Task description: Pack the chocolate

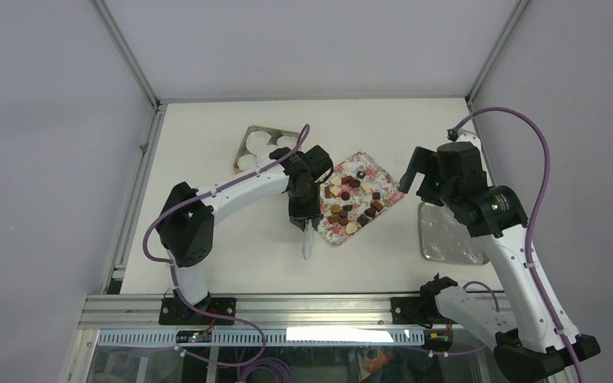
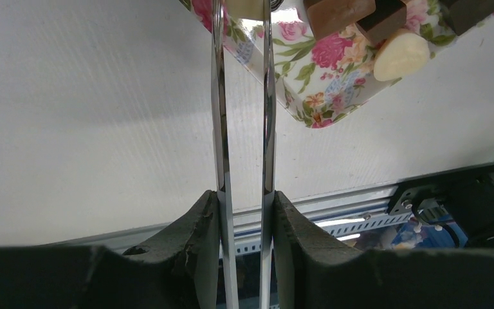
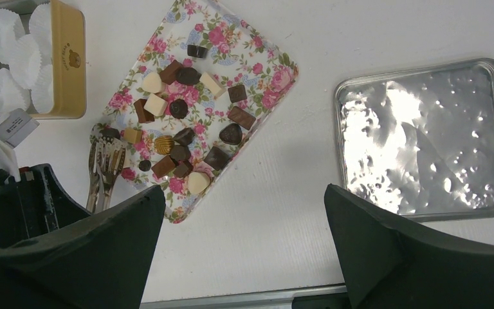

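The chocolate [image 3: 180,108] lies loose on the flowered tray [image 3: 267,77] in the middle of the table [image 3: 264,257], a scatter of dark, brown, tan and cream pieces. The left gripper [image 2: 244,196] has its fingers squeezed in narrow on a pair of metal tongs [image 2: 221,96], whose two blades run out side by side with a slim gap between them. Seen from the right wrist, the tongs' tips sit at the tray's left edge, just beside a dark round piece and a tan cube; I can't tell whether they pinch anything. The right gripper [image 3: 244,190] hangs above the table with its fingers spread wide and nothing between them. The chocolate is below it toward the left arm's side, and a silver tray [image 3: 424,135] is below on the other side. A tin [image 3: 69,64] of white paper cups [image 3: 3,29] stands near the flowered tray's far left.
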`<state>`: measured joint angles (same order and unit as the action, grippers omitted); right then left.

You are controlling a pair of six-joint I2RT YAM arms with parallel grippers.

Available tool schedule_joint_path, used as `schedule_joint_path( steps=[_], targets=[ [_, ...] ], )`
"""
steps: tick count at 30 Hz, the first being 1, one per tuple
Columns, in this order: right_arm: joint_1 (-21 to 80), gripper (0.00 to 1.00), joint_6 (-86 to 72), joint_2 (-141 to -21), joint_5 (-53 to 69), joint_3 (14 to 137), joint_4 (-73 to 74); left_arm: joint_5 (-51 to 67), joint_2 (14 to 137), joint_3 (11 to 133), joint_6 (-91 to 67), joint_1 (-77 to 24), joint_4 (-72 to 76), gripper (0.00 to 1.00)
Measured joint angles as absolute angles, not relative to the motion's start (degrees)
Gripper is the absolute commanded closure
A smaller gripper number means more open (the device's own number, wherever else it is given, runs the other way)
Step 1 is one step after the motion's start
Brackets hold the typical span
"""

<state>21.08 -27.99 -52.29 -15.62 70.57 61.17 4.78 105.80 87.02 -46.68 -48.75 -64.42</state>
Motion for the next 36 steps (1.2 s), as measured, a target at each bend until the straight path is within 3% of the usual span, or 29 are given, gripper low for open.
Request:
schedule_joint_path(
  steps=[10,22,36],
  targets=[
    [21.08,0.01,-27.97,-52.34,-15.62,70.57,61.19,7.44,103.57,90.41,-39.88,-44.91,-65.58,1.0],
    [21.08,0.01,-27.99,-52.47,-15.59,70.59,61.21,12.69,98.32,99.59,-29.63,-17.87,-67.07,1.0],
    [21.08,0.01,-28.38,-56.82,-15.35,70.61,61.19,23.2,115.02,107.37,-23.14,-5.96,-68.23,1.0]
  ],
)
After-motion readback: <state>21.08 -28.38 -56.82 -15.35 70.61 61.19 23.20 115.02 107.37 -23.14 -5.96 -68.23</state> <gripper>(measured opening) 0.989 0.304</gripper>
